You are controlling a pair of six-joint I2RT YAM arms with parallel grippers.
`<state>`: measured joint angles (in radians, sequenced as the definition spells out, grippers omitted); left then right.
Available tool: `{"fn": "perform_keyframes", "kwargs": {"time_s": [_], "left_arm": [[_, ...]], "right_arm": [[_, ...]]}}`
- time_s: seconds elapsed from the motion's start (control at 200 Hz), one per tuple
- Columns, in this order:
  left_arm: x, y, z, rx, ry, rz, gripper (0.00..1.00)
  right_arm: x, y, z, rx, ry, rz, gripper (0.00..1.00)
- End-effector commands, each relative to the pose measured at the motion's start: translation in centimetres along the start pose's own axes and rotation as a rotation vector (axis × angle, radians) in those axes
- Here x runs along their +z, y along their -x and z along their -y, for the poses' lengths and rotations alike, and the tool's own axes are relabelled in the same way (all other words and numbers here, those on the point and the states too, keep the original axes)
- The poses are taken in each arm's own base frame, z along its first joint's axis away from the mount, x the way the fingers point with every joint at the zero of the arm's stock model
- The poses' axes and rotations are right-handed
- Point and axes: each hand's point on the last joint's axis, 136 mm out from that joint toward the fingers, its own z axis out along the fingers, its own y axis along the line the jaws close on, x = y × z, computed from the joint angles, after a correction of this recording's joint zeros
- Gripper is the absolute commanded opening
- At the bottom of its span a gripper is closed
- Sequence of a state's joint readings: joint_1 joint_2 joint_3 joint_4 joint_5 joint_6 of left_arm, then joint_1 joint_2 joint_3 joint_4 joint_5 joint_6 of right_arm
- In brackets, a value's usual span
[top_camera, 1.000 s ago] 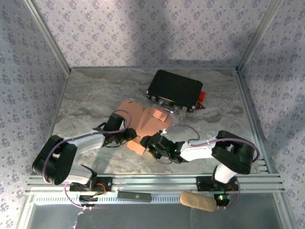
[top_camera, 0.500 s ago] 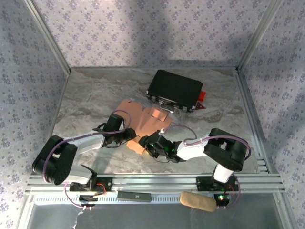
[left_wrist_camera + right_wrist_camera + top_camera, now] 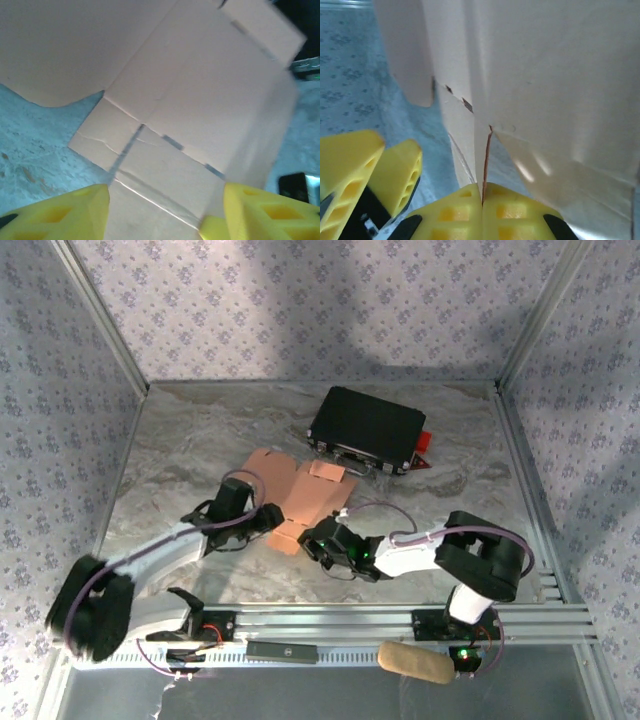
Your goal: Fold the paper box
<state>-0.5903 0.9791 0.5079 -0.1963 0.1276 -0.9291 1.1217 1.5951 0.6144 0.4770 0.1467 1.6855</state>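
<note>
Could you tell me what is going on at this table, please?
Two robot arms are working on the paper box, a salmon-orange cardboard sheet on the marble table in front of a black case. The right gripper is shut on the sheet's near edge, pinching the thin card. The left gripper is open, poised over a near flap beside it. The sheet lies mostly flat, with no box shape yet.

The left arm (image 3: pixel 90 605) is blurred near the worktop's (image 3: pixel 200 430) near left corner. The box's near edge shows between the left gripper (image 3: pixel 272 520) and right gripper (image 3: pixel 312 538). A red thing (image 3: pixel 423 445) is half hidden behind the case (image 3: pixel 365 428), too small to name. In the left wrist view the box's right side is blurred, its top cut off.
</note>
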Motion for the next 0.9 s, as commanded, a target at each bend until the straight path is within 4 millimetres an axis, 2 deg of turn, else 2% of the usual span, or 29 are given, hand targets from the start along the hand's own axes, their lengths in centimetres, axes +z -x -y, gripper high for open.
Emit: {"fn": "perform_keyframes", "kwargs": {"time_s": [0.0,0.1,0.295,0.455,0.52,0.645,0.894], "left_arm": [[-3.3,0.3,1.0,0.117,0.032,0.111,0.68],[-4.7,-0.6,1.8,0.321,0.048,0.162,0.67],[-4.6,-1.9,2.6,0.655,0.115,0.202,0.60],[-6.4,-1.0,4.2,0.948,0.220,0.465,0.59],[-6.7,-1.3,5.3,1.062,0.226,0.552,0.60],[-6.3,-0.7,5.5,1.154,0.308,0.629,0.62],[-4.5,-0.4,7.5,1.210,0.265,0.634,0.63]], "right_arm": [[-0.9,0.9,-1.6,0.044,0.006,0.052,0.00],[-1.8,1.3,-3.2,0.045,-0.017,0.063,0.00],[-3.5,2.7,-5.4,0.057,-0.096,0.090,0.00],[-4.3,3.6,-6.8,0.072,-0.131,0.081,0.00],[-4.8,3.9,-7.3,0.058,-0.144,0.079,0.00],[-5.6,4.2,-8.1,0.039,-0.166,0.076,0.00],[-6.4,4.2,-8.5,0.046,-0.162,0.073,0.00]]}}
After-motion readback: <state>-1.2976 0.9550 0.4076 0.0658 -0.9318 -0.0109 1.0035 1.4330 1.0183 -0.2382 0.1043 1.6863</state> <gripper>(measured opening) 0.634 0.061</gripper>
